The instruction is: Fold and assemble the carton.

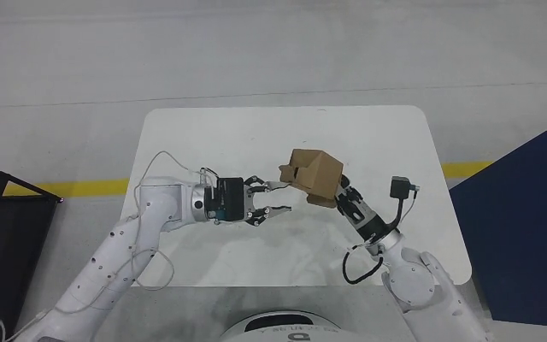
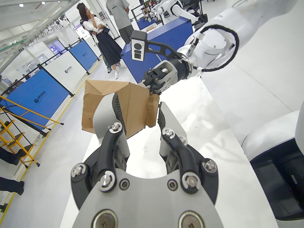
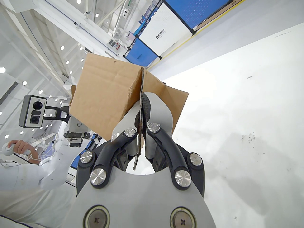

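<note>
While the partly folded carton (image 1: 313,173) is gripped by fingers of the right gripper (image 1: 341,195), the left gripper (image 1: 282,197) is held open-fingered beside it; the flaps are judged unfinished.

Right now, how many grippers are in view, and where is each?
2. The right gripper is shut on an edge of the carton over the table; the left gripper is open, close beside the carton.
</note>
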Controlling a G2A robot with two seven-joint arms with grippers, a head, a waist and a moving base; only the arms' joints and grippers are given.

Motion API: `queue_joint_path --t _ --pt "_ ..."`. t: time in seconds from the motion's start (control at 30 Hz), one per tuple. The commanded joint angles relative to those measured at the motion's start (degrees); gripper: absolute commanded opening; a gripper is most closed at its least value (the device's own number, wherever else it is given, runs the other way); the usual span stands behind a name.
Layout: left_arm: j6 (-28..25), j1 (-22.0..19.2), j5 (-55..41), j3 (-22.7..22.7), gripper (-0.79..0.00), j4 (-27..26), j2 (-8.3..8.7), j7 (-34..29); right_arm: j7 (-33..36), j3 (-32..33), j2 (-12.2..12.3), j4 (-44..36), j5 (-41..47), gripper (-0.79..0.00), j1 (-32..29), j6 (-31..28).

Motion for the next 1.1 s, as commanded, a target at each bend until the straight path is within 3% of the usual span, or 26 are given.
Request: queue_joint_path --t 0.0,0.37,0.6,0.83,1.07 --pt "-0.35 -0.05 -0.58 -0.2 -0.277 0.25 0.04 0.13 0.25 0.04 -0.03 0.21 0.38 -0.785 0.1 -0.17" --pt "-0.12 0.83 -2.29 -1.6 -0.305 0.17 0.3 0.68 1.69 -0.38 -0.26 1.28 2.35 -0.785 1.33 -0.87" --pt "-0.49 2.46 -3.15 -4.25 -0.262 -0.54 0.86 1.77 1.97 -0.01 -0.37 1.81 3.64 -0.785 1.51 -1.0" --pt "0.75 3.3 -1.65 -4.46 -0.357 -1.1 1.01 0.38 2.73 -0.47 -0.52 1.78 3.85 -0.785 2.07 -0.85" --pt "1.28 1.92 -2.01 -3.3 -0.372 -0.48 0.71 -0.41 3.16 -0.84 -0.65 1.67 3.52 -0.785 2.47 -0.47"
